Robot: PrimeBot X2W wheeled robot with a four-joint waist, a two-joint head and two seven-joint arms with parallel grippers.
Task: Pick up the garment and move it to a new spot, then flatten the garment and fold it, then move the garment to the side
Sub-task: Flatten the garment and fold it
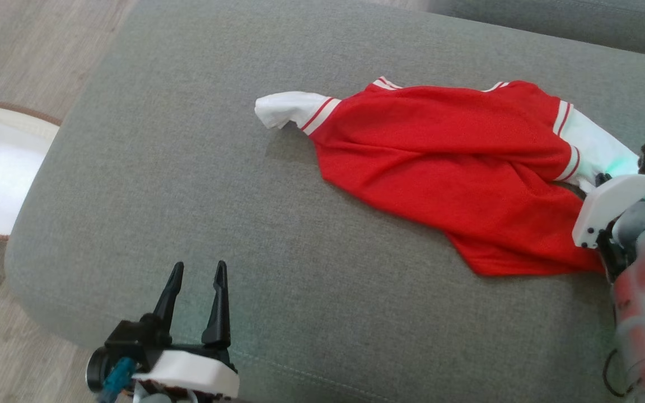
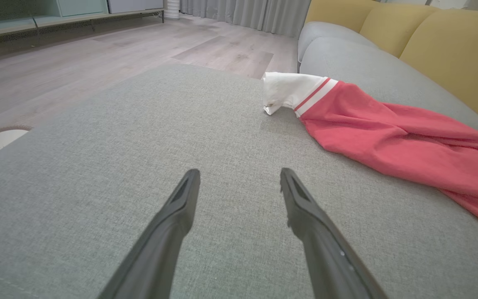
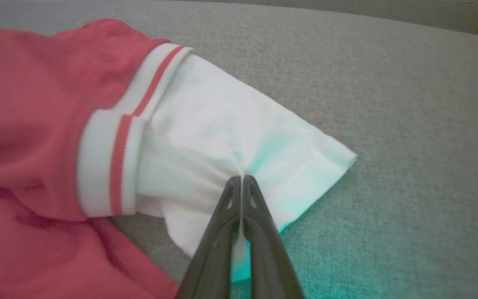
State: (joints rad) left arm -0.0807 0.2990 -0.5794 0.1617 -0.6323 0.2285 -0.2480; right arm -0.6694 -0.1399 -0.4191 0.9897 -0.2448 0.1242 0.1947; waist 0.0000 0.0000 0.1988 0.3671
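**Right grip on sleeve**

My right gripper (image 3: 242, 177) is pinched on the white sleeve (image 3: 222, 124) of the red garment (image 1: 440, 162), which spreads left of my fingertips over the grey cushion (image 1: 188, 168). My left gripper (image 1: 199, 264) stands wide and empty, well apart.

Rumpled red garment (image 1: 445, 168) with white sleeves and striped cuffs, stretched diagonally across the grey cushion (image 1: 188, 196).

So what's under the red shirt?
The grey sofa cushion, which shows beside the red shirt. Whether anything else lies beneath, the cloth hides. The right pincer pinches its white sleeve.
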